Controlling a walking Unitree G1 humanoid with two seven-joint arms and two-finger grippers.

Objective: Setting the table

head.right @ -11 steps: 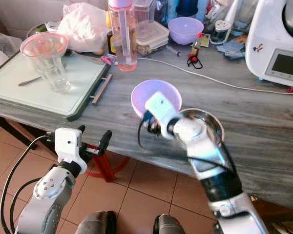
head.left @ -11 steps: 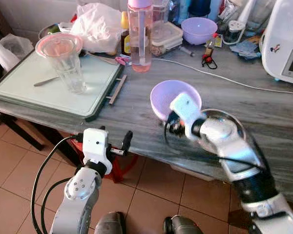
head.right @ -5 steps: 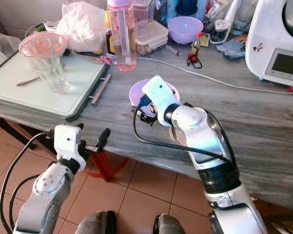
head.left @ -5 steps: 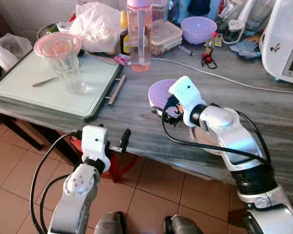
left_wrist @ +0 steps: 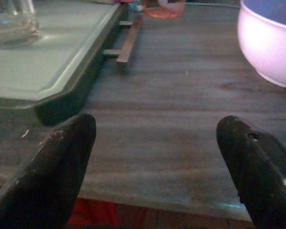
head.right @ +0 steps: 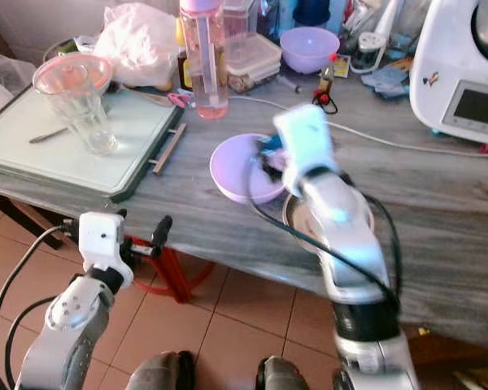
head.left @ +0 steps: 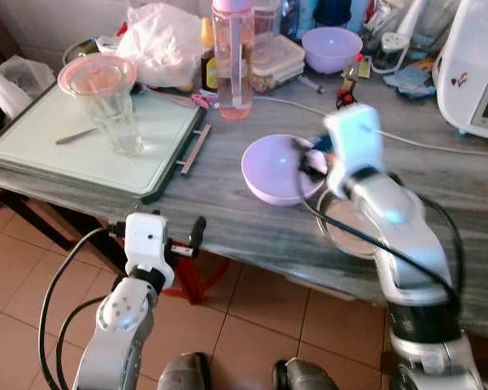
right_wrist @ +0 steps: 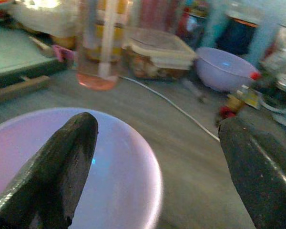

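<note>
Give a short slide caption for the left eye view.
Right gripper, open, beside purple bowl on grey table.

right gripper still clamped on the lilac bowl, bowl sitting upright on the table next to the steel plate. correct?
Not quite. The right gripper is open, its fingers spread above the lilac bowl, as the right wrist view shows. The bowl does sit upright on the table beside the steel plate.

Lilac bowl; grey-veined table; pale green tray

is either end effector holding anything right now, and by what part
Nothing is held. The right end effector is open above the lilac bowl, which sits on the table. The left end effector is open at the table's edge.
</note>
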